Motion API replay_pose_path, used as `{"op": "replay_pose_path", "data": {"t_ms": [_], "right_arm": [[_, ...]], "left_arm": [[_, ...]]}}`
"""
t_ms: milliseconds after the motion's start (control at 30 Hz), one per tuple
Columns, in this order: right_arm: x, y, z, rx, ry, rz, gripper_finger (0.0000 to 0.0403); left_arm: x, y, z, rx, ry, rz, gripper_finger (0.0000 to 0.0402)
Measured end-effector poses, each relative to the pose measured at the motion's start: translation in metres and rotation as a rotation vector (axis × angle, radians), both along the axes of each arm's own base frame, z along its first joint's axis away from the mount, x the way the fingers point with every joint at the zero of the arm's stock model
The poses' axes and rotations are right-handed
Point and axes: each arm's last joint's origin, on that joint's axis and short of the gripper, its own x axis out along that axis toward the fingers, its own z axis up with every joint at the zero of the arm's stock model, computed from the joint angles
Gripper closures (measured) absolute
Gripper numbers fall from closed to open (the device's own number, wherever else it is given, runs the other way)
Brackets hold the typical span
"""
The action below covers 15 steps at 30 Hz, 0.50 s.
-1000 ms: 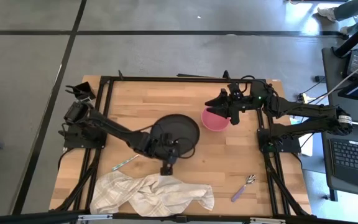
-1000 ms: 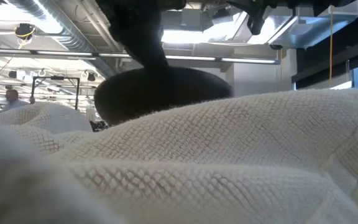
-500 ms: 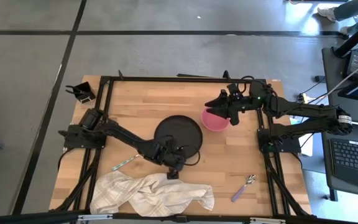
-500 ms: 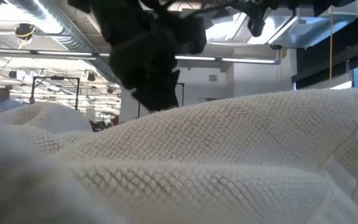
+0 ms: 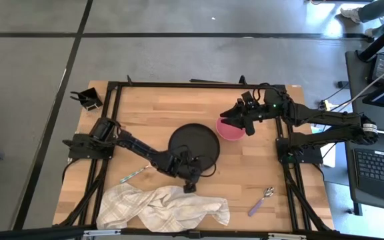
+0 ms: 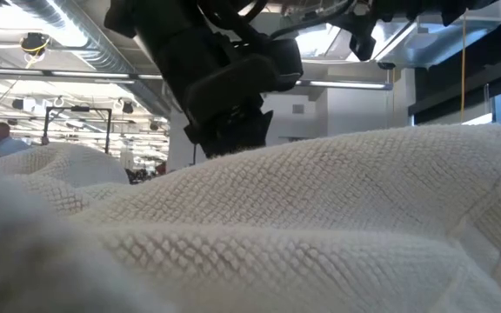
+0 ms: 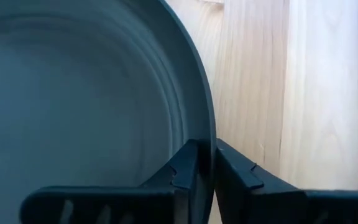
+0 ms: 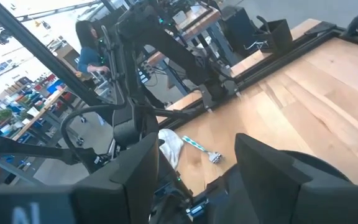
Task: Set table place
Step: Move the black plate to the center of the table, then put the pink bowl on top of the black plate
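The black plate [image 5: 193,140] lies at the middle of the table [image 5: 139,110]. My left gripper [image 5: 193,167] is at the plate's near rim and just opening around it; the left wrist view [image 7: 207,168] shows this close up. The pink bowl [image 5: 232,133] stands just right of the plate. My right gripper [image 5: 231,120] hovers open at the bowl's far rim; its fingers stand wide apart in the right wrist view [image 8: 197,162], where the bowl is hidden. The fork [image 5: 134,175] and the purple-handled spoon [image 5: 261,202] lie flat on the table. My left gripper has the plate's rim [image 7: 205,127] between its two fingers, one finger [image 7: 182,168] inside the rim and one [image 7: 235,174] outside. The fingers come from the table's left side, across the rim. The plate lies about level, low over the wood.
A crumpled white towel [image 5: 162,207] lies along the near edge, just in front of my left gripper, and fills the low view [image 6: 320,226]. The table's black frame [image 5: 179,85] runs round the top. Bare wood lies at the far left and near right.
My left gripper has gone down and a little toward the table's right edge with the plate. The plate stood raised above the towel line in the low view a second ago and has dropped out of that view. My right gripper has stayed over the bowl.
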Motion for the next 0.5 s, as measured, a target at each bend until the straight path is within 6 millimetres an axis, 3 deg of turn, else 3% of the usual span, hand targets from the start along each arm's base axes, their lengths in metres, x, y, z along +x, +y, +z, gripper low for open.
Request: {"op": "replay_pose_path", "data": {"t_ms": [500], "right_arm": [[0.0000,0.0000,-0.0001,-0.023,-0.002,0.004,0.0191]], "left_arm": [[0.0095,0.0084,0.0078,-0.071,-0.042,0.066,0.0277]]}}
